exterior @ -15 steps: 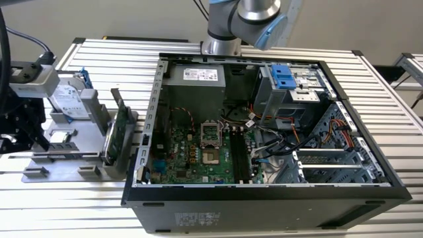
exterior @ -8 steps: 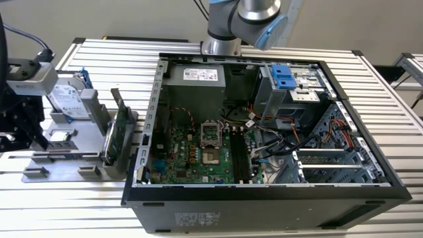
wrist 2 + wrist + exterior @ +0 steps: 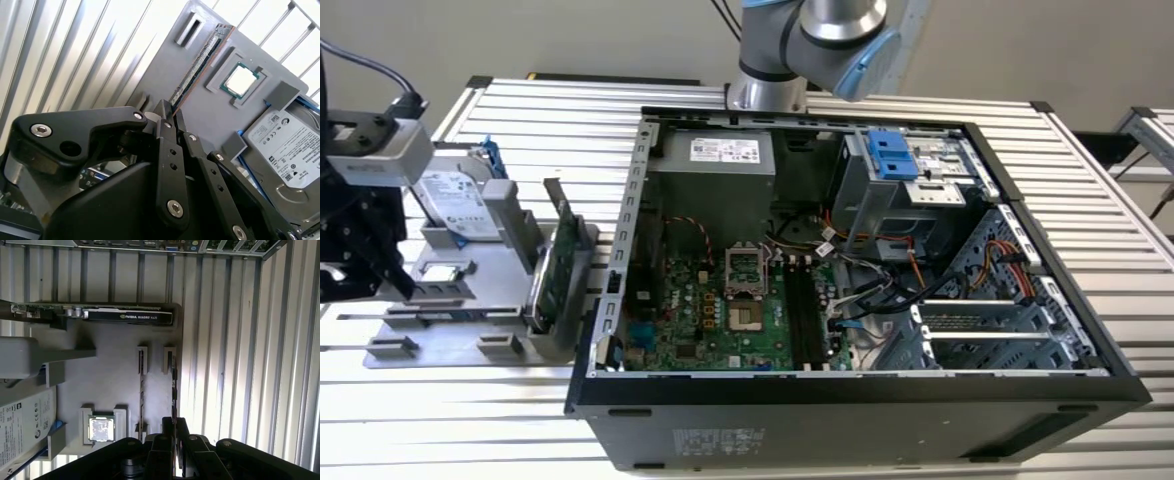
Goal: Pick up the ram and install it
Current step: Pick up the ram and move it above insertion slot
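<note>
claw [image 3: 170, 111] is at the near end of the ram [image 3: 200, 67], fingertips [image 3: 178, 119] on either flat face of the stick and the gap no wider than the board. reads as pinched on the ram's end, though contact itself is hard to confirm.

the ram stands on its thin edge, chips facing sideways. its long axis runs straight out from the fingertips and away from the claw, parallel to the bench [image 3: 230, 340] slats. in the first wrist view it lies along the grey fixture tray [image 3: 210, 117], right at the tray edge that borders bare slats. can't tell if it is seated in its holder or already raised a little.

also on the tray: cpu [image 3: 239, 80] in a square pocket just beside the ram, hard drive [image 3: 287, 150] further in, green expansion card [image 3: 127, 316] across the far end.

in the exterior view the tray sits toward the bench edge at the exterior view's left. the open computer case [image 3: 854, 420] is just beside it toward the exterior view's right, with the black memory slots [image 3: 803, 310] on the motherboard well apart from the claw.
</note>
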